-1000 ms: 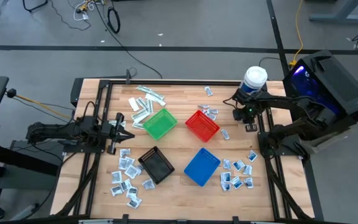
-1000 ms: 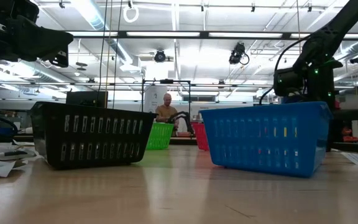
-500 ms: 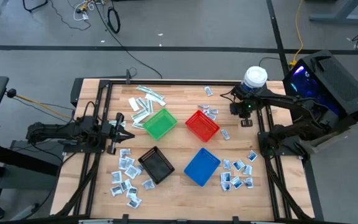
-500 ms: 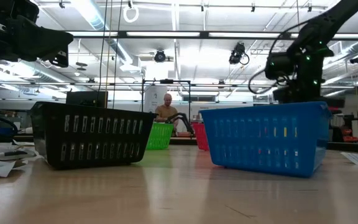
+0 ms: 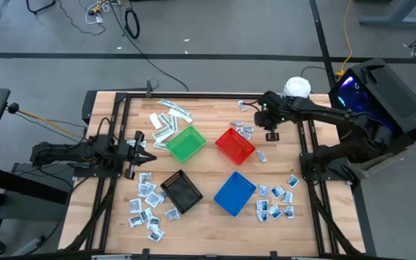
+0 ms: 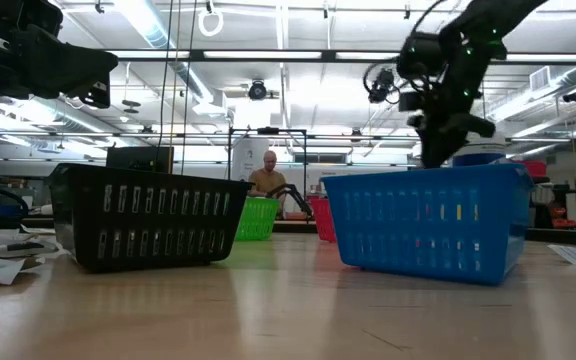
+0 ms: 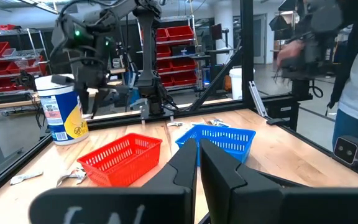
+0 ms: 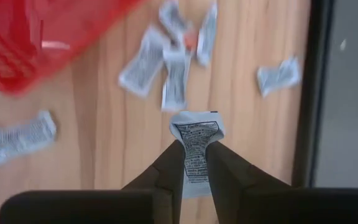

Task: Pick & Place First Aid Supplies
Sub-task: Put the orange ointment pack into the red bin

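Note:
My right gripper (image 8: 193, 149) is shut on a small white printed packet (image 8: 196, 134), one of the first aid supplies. It hangs above the table just right of the red basket (image 5: 235, 144), where the high view shows the gripper (image 5: 271, 130) and the low view shows it raised (image 6: 438, 150). Loose packets (image 8: 166, 68) lie flat on the wood under it. More packets lie at the near right (image 5: 276, 201), the near left (image 5: 148, 206) and the far left (image 5: 168, 119). My left gripper (image 5: 146, 150) waits shut at the table's left, level. My right gripper pinches the white packet between its two fingers (image 8: 166, 168); the packet's middle (image 8: 194, 158) sits between the pads. Its printed end (image 8: 196, 124) sticks out past the fingertips. The fingers slant steeply down from above and lie along the packet. It is lifted clear of the table.
A green basket (image 5: 186, 143), a black basket (image 5: 181, 191) and a blue basket (image 5: 235, 193) stand mid-table. A white-lidded tub (image 5: 297, 87) stands at the far right corner. Dark frame rails (image 5: 305, 152) run along both sides. A person (image 6: 268, 178) sits beyond the table.
My right gripper has risen from the table beside the right rail. It has swung toward the table's left and a little toward the far edge, ending close to the red basket. It has tipped less steeply downward.

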`<state>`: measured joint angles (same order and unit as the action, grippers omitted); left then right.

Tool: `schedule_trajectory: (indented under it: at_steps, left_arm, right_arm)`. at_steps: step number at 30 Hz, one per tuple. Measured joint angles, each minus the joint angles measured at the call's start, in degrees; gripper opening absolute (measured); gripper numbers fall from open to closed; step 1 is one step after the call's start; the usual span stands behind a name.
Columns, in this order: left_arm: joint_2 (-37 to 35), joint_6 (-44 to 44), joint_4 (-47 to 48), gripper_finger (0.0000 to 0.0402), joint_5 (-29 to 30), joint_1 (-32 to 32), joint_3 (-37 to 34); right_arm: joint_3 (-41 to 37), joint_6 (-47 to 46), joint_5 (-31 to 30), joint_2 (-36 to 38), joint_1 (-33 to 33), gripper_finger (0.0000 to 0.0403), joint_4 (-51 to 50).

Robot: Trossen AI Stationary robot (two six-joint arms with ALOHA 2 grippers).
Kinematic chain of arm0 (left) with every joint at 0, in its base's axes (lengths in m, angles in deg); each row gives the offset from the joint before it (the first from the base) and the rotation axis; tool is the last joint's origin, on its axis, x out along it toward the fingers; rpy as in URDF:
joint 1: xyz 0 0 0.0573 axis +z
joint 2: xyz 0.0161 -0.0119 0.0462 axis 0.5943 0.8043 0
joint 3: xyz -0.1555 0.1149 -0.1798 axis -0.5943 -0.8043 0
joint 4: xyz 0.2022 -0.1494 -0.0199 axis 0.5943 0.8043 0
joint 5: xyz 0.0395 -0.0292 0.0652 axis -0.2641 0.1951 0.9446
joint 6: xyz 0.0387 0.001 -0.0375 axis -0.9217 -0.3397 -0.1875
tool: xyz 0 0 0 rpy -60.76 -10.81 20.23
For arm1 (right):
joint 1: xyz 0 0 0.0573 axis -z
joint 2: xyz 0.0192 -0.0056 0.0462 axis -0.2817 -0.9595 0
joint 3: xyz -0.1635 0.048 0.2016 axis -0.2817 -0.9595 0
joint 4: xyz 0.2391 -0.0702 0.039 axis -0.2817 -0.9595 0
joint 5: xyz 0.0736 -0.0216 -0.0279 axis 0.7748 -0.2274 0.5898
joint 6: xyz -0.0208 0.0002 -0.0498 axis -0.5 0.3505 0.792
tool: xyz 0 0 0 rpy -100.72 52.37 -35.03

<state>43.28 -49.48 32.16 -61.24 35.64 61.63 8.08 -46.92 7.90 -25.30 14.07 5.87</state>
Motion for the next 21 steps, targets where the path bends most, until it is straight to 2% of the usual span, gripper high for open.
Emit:
schedule_trajectory:
  at_steps: [10,16,21]
  left_arm:
    - [0.0,0.0,0.0,0.0025,0.0,0.0,0.0]
    - [0.0,0.0,0.0,0.0025,0.0,0.0,0.0]
    - [0.0,0.0,0.0,0.0025,0.0,0.0,0.0]
  right_arm:
    - [2.3,-4.1,0.1,-2.6,-9.4,0.0068,5.9]
    - [2.3,-8.6,5.4,-5.6,-13.2,0.0068,10.6]
    - [2.3,-13.7,7.0,-8.3,-15.1,0.0068,15.4]
